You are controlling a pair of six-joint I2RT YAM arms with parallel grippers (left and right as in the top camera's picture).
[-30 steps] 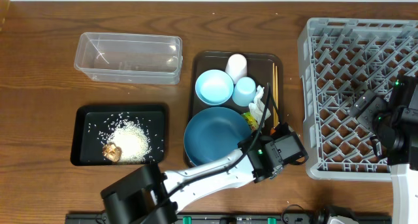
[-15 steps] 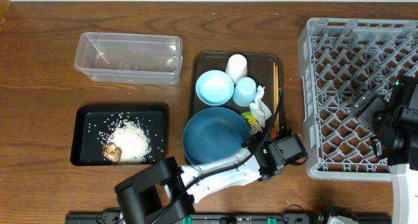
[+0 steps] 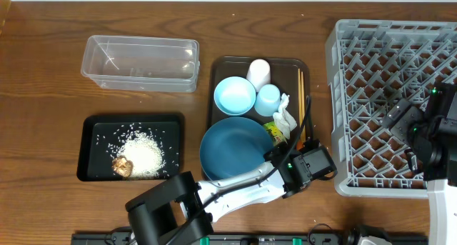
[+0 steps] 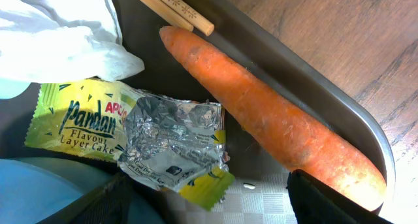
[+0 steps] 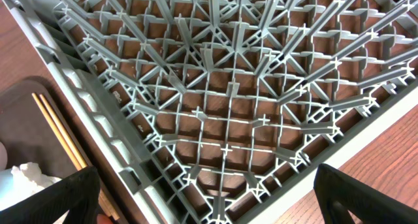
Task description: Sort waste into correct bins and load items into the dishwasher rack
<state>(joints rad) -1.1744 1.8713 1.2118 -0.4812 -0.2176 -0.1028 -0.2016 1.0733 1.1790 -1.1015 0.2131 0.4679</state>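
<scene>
1. The small orange carrot point(image 4: 274, 129) lies slantwise in the near right corner of the dark brown serving tray point(image 3: 211, 102), close along its wall. The ends of the thin wooden chopsticks point(image 4: 173, 5) lie just beyond its narrow tip.
2. The torn yellow-green foil wrapper point(image 4: 130, 142) lies just left of the carrot. The crumpled white tissue point(image 4: 55, 38) overlaps the wrapper's far edge.
3. The left end effector point(image 4: 209, 188) hovers over this corner with its fingers spread wide and nothing between them. One finger is beside the carrot's thick end and the other is beside the wrapper.
4. The step in hand appears to be waste sorting, taking one piece out of the serving tray. Whether the carrot or the wrapper is the target cannot be told for certain.
5. White rice point(image 3: 143, 153) and a brown food lump point(image 3: 123, 166) already lie in the shallow black rectangular tray point(image 3: 82, 148) at the near left, so the carrot probably belongs there. The clear rectangular plastic tub point(image 3: 89, 59) at the far left looks empty.
6. If the carrot is the target, the next move calls for centring over its middle, setting the fingers across its length and lowering. The fingers must then close without catching the foil or the tray wall.
7. The right end effector point(image 5: 209, 185) hangs spread and empty over the large grey plastic dishwasher rack point(image 5: 222, 145) at the right. No dishes are loaded there yet.
</scene>
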